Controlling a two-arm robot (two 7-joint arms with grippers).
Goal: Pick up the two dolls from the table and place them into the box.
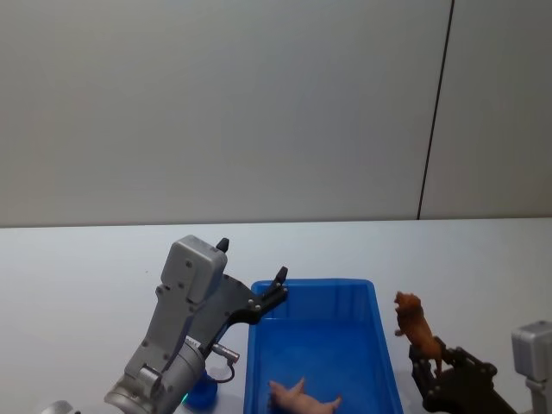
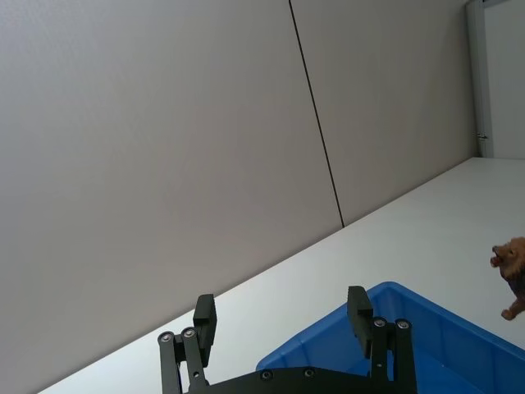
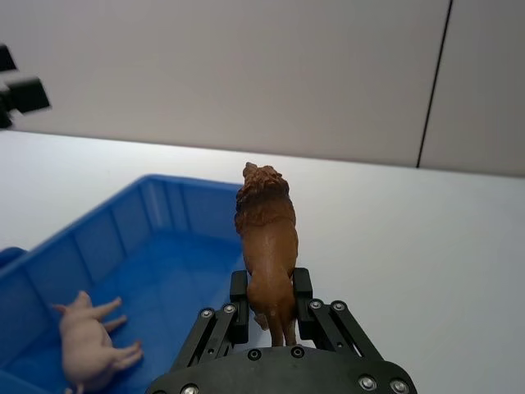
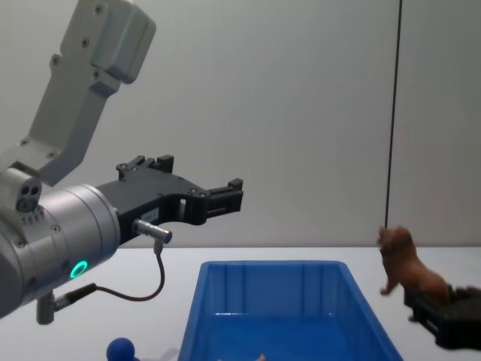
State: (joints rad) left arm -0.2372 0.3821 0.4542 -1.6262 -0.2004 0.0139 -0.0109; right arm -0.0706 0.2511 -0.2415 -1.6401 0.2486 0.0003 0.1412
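A brown four-legged doll (image 1: 414, 324) hangs just right of the blue box (image 1: 328, 338), above the white table (image 1: 86, 267). My right gripper (image 1: 431, 360) is shut on its hindquarters. The right wrist view shows this doll (image 3: 267, 234) upright between the fingers (image 3: 239, 300), beside the box (image 3: 164, 246). From the chest it (image 4: 406, 269) hovers off the box's (image 4: 278, 301) right rim. The dark-blue doll (image 1: 203, 393) stands on the table left of the box, partly behind my left arm; its ball top (image 4: 120, 349) shows low. My left gripper (image 1: 252, 261) is open and empty above the box's far left corner.
A pink pig toy (image 1: 300, 397) lies on its side on the box floor, also seen as the pig (image 3: 86, 343) from the right wrist. A grey wall with a dark vertical seam (image 1: 435, 112) stands behind the table.
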